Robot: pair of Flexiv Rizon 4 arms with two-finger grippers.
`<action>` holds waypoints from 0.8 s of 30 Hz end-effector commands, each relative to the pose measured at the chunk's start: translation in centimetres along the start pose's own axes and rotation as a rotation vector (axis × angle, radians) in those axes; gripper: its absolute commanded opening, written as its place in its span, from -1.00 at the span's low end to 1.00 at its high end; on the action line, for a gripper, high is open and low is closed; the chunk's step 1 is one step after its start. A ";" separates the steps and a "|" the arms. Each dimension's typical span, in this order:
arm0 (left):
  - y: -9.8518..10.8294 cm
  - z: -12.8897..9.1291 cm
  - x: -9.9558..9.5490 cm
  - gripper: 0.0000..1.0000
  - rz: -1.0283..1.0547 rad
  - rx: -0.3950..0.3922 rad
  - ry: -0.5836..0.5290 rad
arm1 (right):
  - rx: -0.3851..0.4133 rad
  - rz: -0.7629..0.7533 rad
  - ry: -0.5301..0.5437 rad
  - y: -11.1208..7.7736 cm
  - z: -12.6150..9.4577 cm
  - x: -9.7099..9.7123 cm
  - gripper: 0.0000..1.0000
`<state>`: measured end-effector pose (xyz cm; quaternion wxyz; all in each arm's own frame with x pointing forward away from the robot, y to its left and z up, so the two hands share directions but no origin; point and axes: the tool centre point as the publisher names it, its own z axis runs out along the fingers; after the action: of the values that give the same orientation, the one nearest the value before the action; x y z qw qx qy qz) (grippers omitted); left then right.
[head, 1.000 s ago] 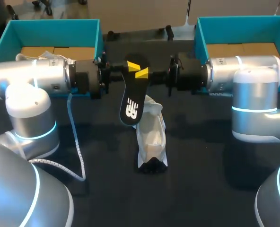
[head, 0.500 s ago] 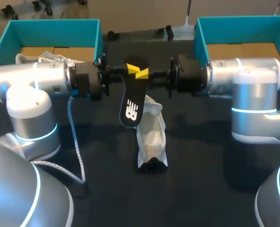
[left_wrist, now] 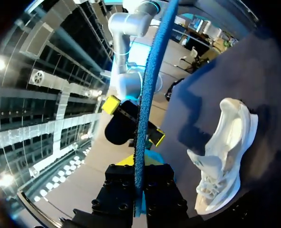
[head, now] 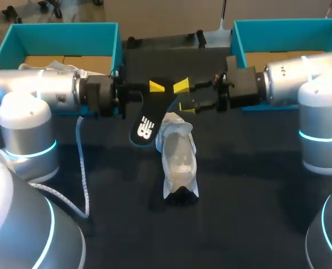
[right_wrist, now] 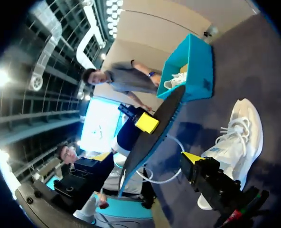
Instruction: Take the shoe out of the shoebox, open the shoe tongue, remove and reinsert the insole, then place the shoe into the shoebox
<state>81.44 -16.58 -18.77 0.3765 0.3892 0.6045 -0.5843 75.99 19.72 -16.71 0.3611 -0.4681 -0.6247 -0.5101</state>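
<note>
A black insole (head: 146, 120) with a white logo hangs tilted above the table, and my left gripper (head: 155, 88) is shut on its upper end. In the left wrist view the insole (left_wrist: 147, 95) shows edge-on, blue-edged, clamped between the left gripper's (left_wrist: 140, 179) fingers. My right gripper (head: 184, 96) stands open just right of the insole, touching nothing. Its own view shows the insole (right_wrist: 152, 135) ahead of the right gripper (right_wrist: 145, 159), between the wide-spread fingers. The white shoe (head: 177, 159) lies on the dark table below both grippers, also seen as the shoe (left_wrist: 223, 156) and the shoe (right_wrist: 238, 135).
A teal shoebox (head: 20, 36) stands at the back left with white material inside, and a second teal shoebox (head: 239, 33) at the back right. A white cable (head: 83, 168) trails from my left arm onto the table.
My right gripper has opened, let go of the insole and drawn back to the right. The insole, held by the left gripper alone, has swung lower and to the left.
</note>
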 end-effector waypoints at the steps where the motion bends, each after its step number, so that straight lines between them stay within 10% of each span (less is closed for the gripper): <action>1: 0.3 -0.3 -0.3 -1.00 -0.001 0.010 0.014 | 0.056 -0.099 -0.041 0.2 -1.2 0.4 1.00; 16: 0.3 -0.3 -0.3 -1.00 -0.001 0.010 0.014 | 0.056 -0.099 -0.041 0.2 -1.2 0.4 1.00; 24: 0.3 -0.3 -0.3 -1.00 -0.001 0.010 0.014 | 0.474 -0.635 -0.144 -1.6 -4.5 0.5 1.00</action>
<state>81.78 -16.19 -18.56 0.3693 0.3945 0.6049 -0.5849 74.39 17.49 -16.75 0.2971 -0.3624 -0.7383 -0.4850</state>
